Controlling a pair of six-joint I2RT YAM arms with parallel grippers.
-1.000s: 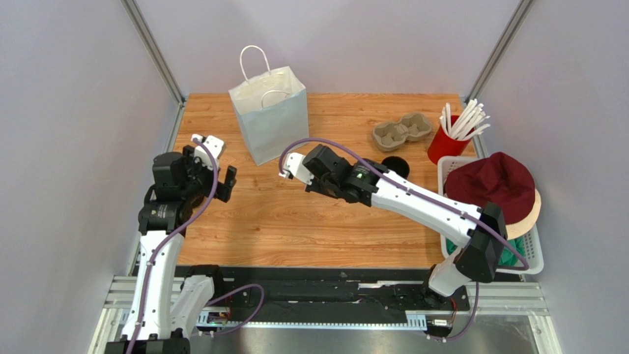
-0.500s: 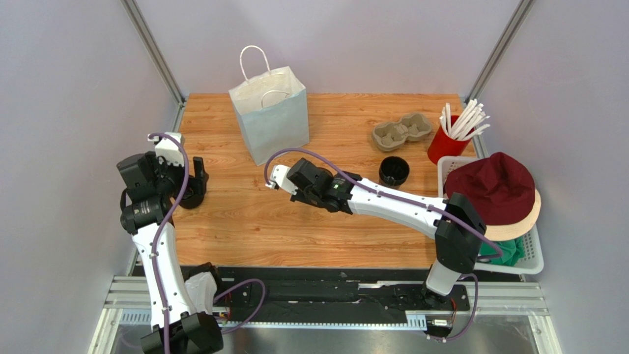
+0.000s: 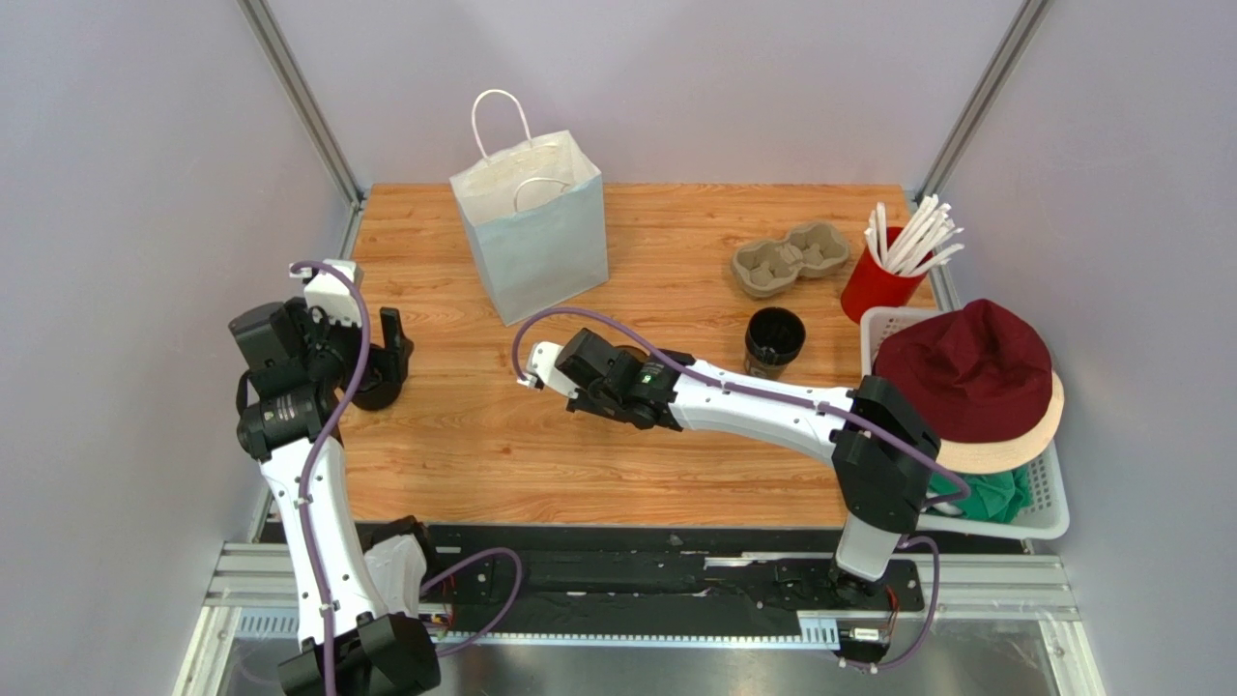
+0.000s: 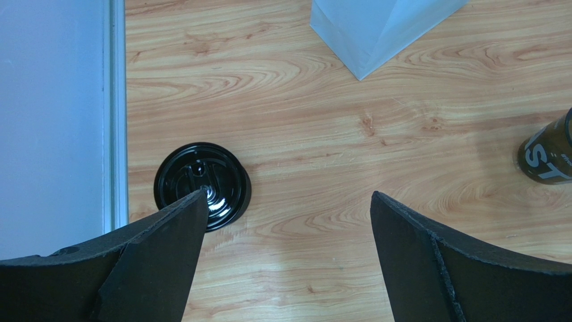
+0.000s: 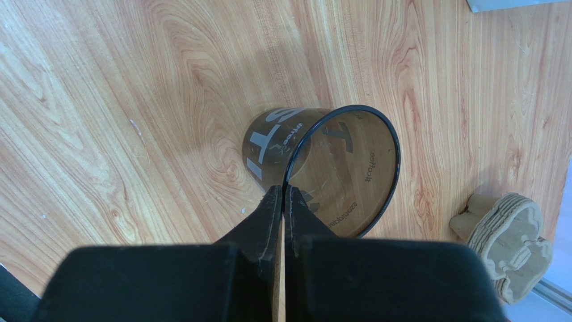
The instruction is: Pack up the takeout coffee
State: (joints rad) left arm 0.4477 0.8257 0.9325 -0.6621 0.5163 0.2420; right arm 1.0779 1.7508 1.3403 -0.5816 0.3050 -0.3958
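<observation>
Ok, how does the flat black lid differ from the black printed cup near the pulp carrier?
The flat black plastic lid is a low disc; the round black takeout cup is taller and open-topped. The lid shows only moulded ridges; the cup carries pale lettering on its wall. The lid lies at the wooden table's left edge; the cup is right of centre, near the brown moulded-pulp carrier. Both are black and round.

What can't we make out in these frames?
Paper bag interior: top external, its own front wall hides the bottom.
Right end effector contact with cup: right wrist, shut fingertips overlap the rim; depth unclear.
Cup lettering: left wrist, cut off by right edge.
Lid: left wrist, partly behind a finger of the left end effector.
Basket contents: top external, a hat covers most of them.
</observation>
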